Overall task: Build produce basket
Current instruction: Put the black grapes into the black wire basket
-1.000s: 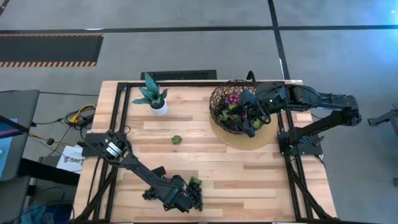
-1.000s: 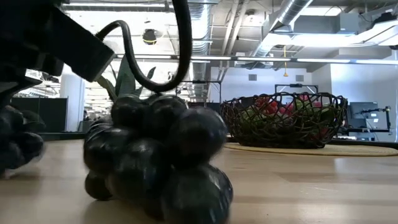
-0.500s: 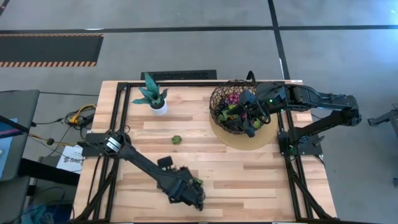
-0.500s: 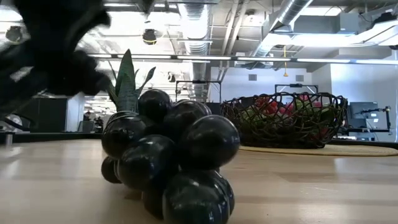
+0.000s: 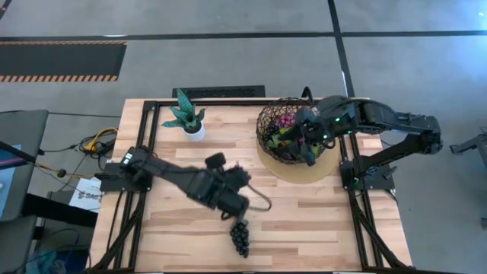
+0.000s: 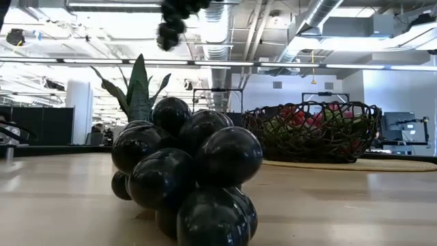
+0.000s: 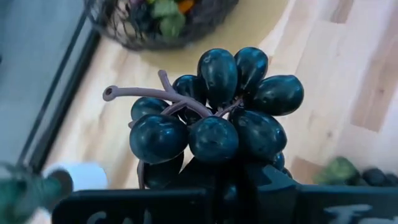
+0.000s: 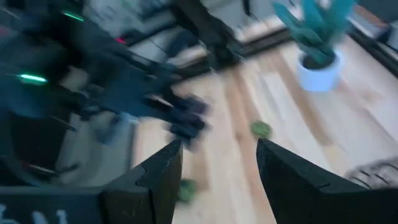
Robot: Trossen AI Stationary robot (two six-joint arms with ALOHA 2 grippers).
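Two black grape bunches matter here, and only one is in your grip. Your left claw [image 5: 230, 192] is clamped shut on the held bunch [image 7: 217, 118], which hangs clear of the bench [image 5: 190, 228] near its middle. The low view shows it up in the air, high above the wood.

Read the clock from the overhead view, with the potted plant [image 5: 187, 116] toward 12. The basket [image 5: 293, 133] sits on its tan disc [image 5: 323, 169] at about 2 o'clock from your left claw, well apart from it. That heading is what the coming carry turns on. The wrist camera already looks past the grapes at the basket's rim, with the held bunch's stem running out to the side.

Your right claw [image 8: 214, 174] stands with its fingers apart, holding nothing. It hovers over the basket's 4 o'clock side. That arm is much nearer the basket, yet the left one carries the load. I judge the safest entry is over the rim at 8 o'clock, away from the right arm.

The second bunch [image 5: 240, 237] lies on the bench at 6 o'clock from your left claw, near the front edge. Its long axis runs roughly 12 to 6. It looks like the left arm's next pick.
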